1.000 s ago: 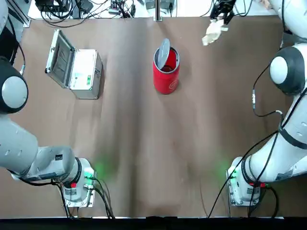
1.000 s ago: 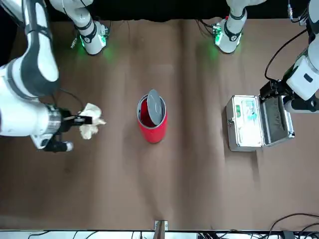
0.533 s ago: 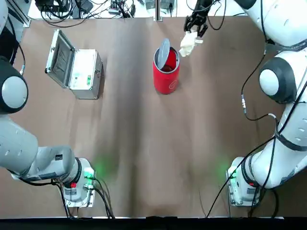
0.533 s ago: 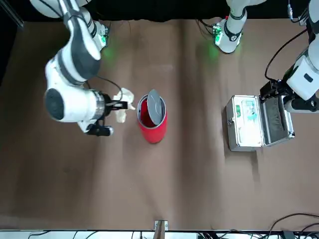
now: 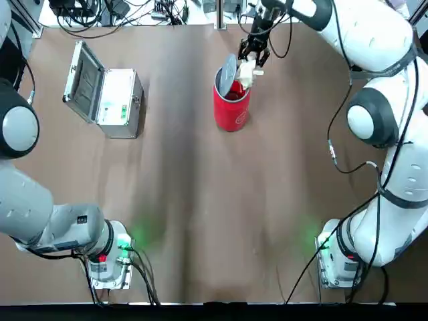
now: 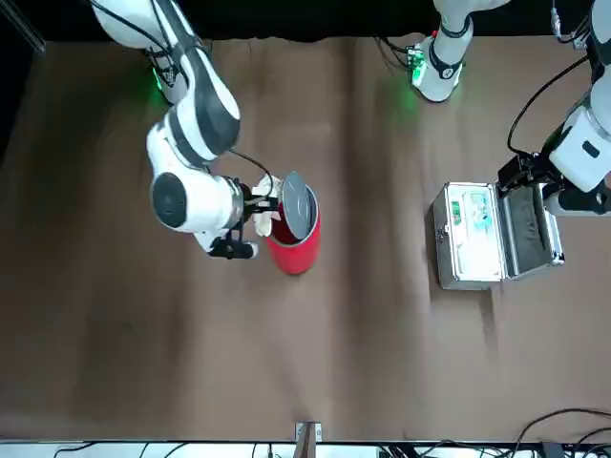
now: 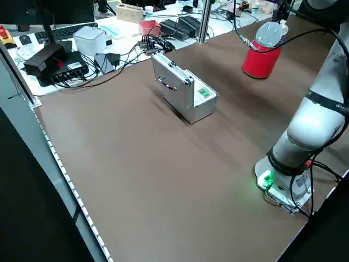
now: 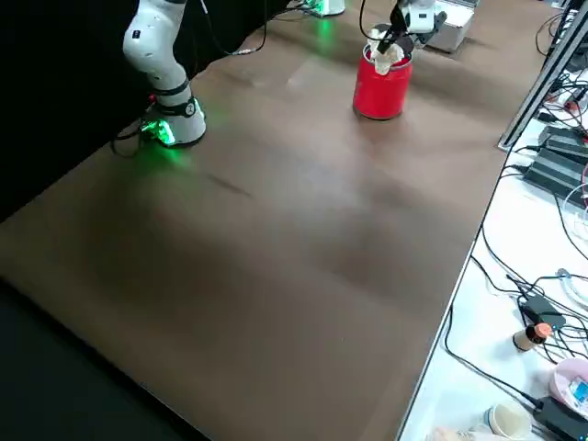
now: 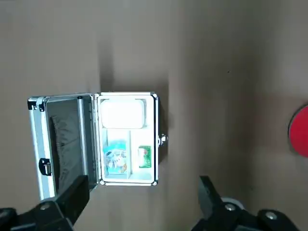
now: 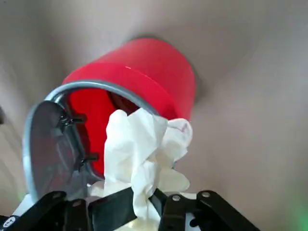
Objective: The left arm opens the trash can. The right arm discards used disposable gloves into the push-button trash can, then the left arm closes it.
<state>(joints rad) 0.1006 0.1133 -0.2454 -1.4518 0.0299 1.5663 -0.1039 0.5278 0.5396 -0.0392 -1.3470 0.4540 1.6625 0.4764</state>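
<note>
So the right gripper (image 10: 149,192) has the wad of gloves (image 10: 142,159) pinched between its two fingers, with most of the bunch sticking out past the tips. It's up at the mouth of the trash can (image 5: 232,110), on the robot's right side of the opening, and from the right wrist cam the gloves cover part of the rim and the opening. Can't really tell if any of the wad is below the rim.

The left gripper (image 9: 144,202) is over by the silver box (image 5: 120,103), well apart from the can, fingers spread with nothing between them.

As for what's around: the can's grey lid (image 10: 50,149) is flipped up on the robot's left side of the mouth, so it stands like a little wall across from the gloves. The box is farther off to the robot's left, its own lid open, with a green-labelled item (image 9: 145,157) and a bluish packet (image 9: 115,159) inside. A black cable (image 5: 332,130) hangs off the right arm.

Looks-wise, the gloves are creamy white, thin and crumpled, all folds and floppy bits. The can is a red upright cylinder with a grey rim, red inside too.
</note>
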